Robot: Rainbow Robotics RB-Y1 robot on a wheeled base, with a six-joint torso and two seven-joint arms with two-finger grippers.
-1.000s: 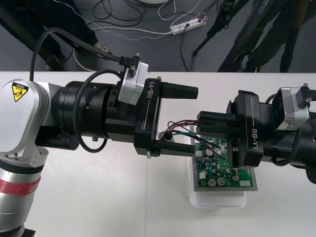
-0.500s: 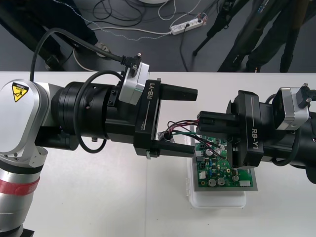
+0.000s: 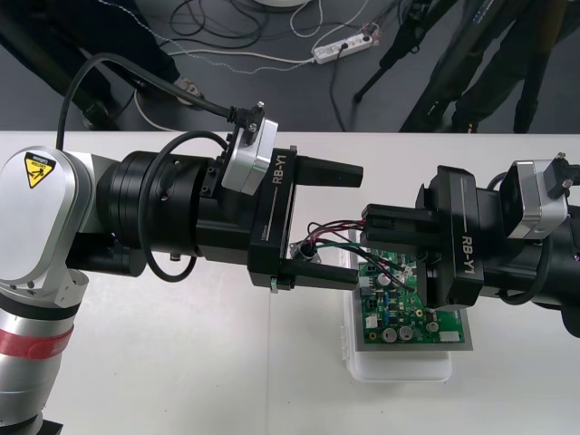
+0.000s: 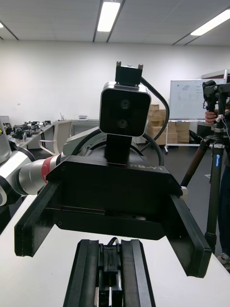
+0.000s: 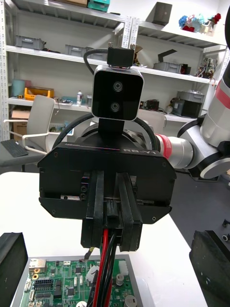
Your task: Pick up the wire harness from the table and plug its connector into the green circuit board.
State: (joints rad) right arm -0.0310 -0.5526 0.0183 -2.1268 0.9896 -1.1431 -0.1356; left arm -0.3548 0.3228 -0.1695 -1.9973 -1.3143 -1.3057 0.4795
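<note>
1. Worktop (image 3: 181, 362): plain and light, carrying all the items listed below.
2. White base (image 3: 399, 367): sat on the worktop towards the right, on the near side.
3. Green circuit board (image 3: 399, 317): lay flat on top of the white base.
4. Right gripper (image 3: 373, 222): reached in from the right and hung over the board's far left corner. Its fingers (image 5: 98, 216) were pressed together, pinching the harness.
5. Wire harness (image 3: 331, 231):
   - Its small black plug (image 5: 111, 211) was clamped between the right fingers.
   - Red and black wires (image 5: 103, 259) ran from the plug down towards the board.
   - The plug was held above the board, not sat in it.
   - The red, black and green strands looped left to the round metal socket (image 3: 306, 249).
6. Left gripper (image 3: 359, 223): came in from the left, facing the right gripper. Its fingers (image 3: 331, 168) were spread wide. The wire loop and socket lay between them, with the socket just beside the nearer finger.
7. Dark floor (image 3: 272, 91): lay beyond the worktop's far edge.
</note>
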